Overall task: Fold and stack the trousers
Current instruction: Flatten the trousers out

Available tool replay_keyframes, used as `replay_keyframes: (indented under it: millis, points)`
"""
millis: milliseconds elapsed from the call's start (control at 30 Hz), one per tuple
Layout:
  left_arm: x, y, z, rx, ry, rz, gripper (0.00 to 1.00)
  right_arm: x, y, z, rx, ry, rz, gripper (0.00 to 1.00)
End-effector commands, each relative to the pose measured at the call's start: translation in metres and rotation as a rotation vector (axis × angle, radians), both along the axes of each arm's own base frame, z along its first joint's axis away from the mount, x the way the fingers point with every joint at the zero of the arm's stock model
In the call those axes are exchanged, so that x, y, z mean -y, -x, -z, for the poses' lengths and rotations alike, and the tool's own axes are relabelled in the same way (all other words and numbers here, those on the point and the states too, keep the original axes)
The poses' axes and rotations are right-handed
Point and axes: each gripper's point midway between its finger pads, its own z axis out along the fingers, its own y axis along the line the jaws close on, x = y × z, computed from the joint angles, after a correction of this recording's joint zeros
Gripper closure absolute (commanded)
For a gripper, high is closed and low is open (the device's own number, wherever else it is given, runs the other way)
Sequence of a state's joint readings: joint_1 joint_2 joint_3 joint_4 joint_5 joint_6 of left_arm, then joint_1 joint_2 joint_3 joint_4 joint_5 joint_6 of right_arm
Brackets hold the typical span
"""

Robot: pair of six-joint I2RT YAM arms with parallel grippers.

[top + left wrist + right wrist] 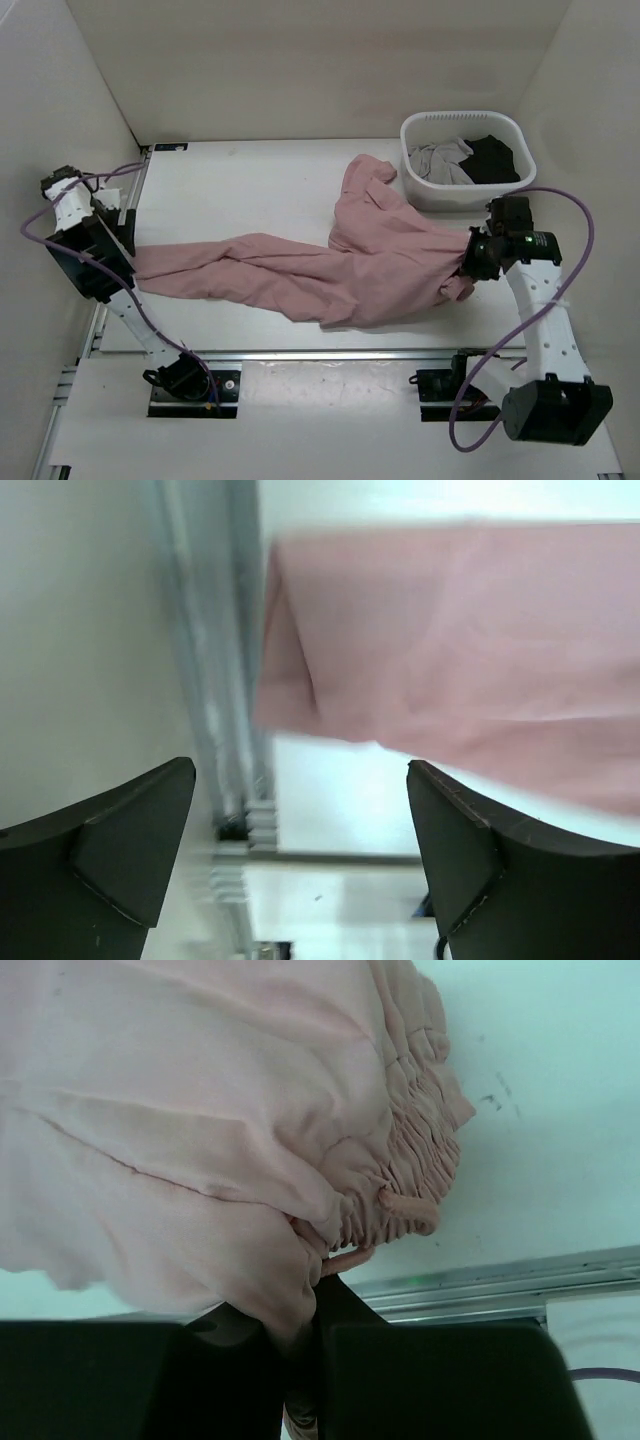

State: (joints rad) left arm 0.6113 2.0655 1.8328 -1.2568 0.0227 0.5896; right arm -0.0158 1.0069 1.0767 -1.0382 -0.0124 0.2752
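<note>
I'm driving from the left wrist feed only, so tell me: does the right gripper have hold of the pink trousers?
Observer: Yes. The right gripper is shut on the elastic waistband of the pink trousers.
Operator: And the rest of them?
Observer: The legs lie stretched across the table, ending beside the left gripper at the left edge.
Operator: Anything else out there?
Observer: A white basket at the far right, holding a grey garment and a black garment.
</note>
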Motion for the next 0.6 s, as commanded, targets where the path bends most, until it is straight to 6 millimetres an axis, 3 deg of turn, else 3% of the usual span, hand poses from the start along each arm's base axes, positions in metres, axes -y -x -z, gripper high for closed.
replay_keyframes:
  millis: [0,100,133,167,267,367,400,433,567]
  points:
    - [0.012,-0.014,0.016,0.005,0.099,-0.042,0.00,-0.005,-0.001,0.016,-0.041,-0.026,-0.044,1.00]
    - [0.033,-0.011,0.017,0.035,0.168,0.039,0.00,-0.001,0.002,0.025,-0.061,-0.004,-0.041,1.00]
    - [0.049,-0.001,0.023,0.016,0.209,0.085,0.00,0.005,0.006,0.030,-0.071,0.029,-0.038,1.00]
    - [0.052,0.001,0.011,0.055,0.190,0.120,0.00,0.007,0.008,0.034,-0.081,0.039,-0.033,1.00]
    - [0.055,0.015,0.021,0.010,0.121,0.191,0.02,0.007,0.011,0.043,-0.100,0.042,-0.043,1.00]
    - [0.062,0.017,0.037,-0.041,0.192,0.148,0.24,0.004,0.010,0.047,-0.100,0.026,-0.042,1.00]
    - [0.070,0.020,0.036,-0.054,0.233,0.135,0.41,0.004,0.010,0.047,-0.100,0.026,-0.042,1.00]
    - [0.074,0.019,0.036,-0.047,0.250,0.105,0.43,0.004,0.010,0.049,-0.109,0.025,-0.042,1.00]
    - [0.057,0.030,0.051,-0.114,0.152,0.047,0.34,0.007,0.005,0.037,-0.080,0.037,-0.035,1.00]
